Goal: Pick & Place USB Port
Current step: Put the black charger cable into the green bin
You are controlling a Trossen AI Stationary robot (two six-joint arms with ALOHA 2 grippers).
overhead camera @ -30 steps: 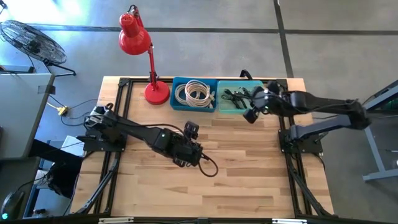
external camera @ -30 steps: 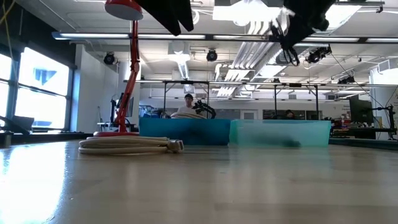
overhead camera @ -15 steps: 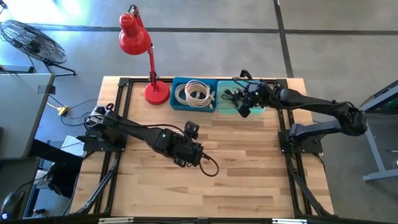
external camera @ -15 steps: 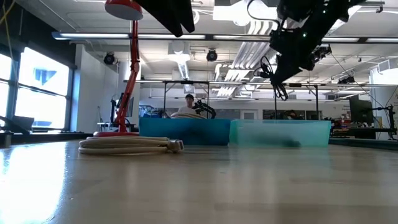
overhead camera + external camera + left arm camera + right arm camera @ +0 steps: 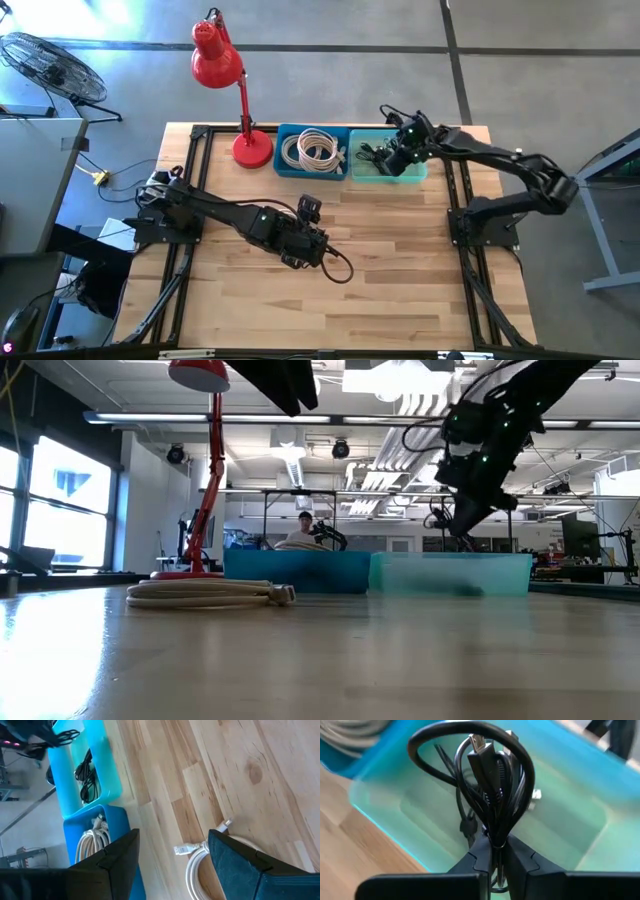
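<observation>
A black coiled USB cable (image 5: pixel 490 775) hangs in my right gripper (image 5: pixel 495 852), which is shut on it over the teal bin (image 5: pixel 412 172) at the table's far edge. My right gripper also shows in the high view (image 5: pixel 393 163) and the low view (image 5: pixel 465 520). More black cables (image 5: pixel 368 155) lie in the teal bin. My left gripper (image 5: pixel 305 245) is open above the table's middle. A white coiled cable (image 5: pixel 200 865) lies flat on the wood below its spread fingers. My right gripper pinches the black cable's bundled loops at one end of the coil (image 5: pixel 495 832) between its two fingers. The fingers slant down toward the teal bin. The rest of the coil sticks out past the fingertips over the bin's inside, with a plug (image 5: pixel 479 745) at its free end.
A blue bin (image 5: pixel 285 165) holding white coiled cables (image 5: pixel 312 152) stands left of the teal bin. A red desk lamp (image 5: pixel 225 75) has its base (image 5: pixel 252 150) at the far left. Black frame rails run along both table sides. Bare wood lies toward the near edge.
My right gripper has carried the black cable from the teal bin's near wall toward the table's far edge, over the bin, and has come down toward it. The cable stays in the shut fingers.
</observation>
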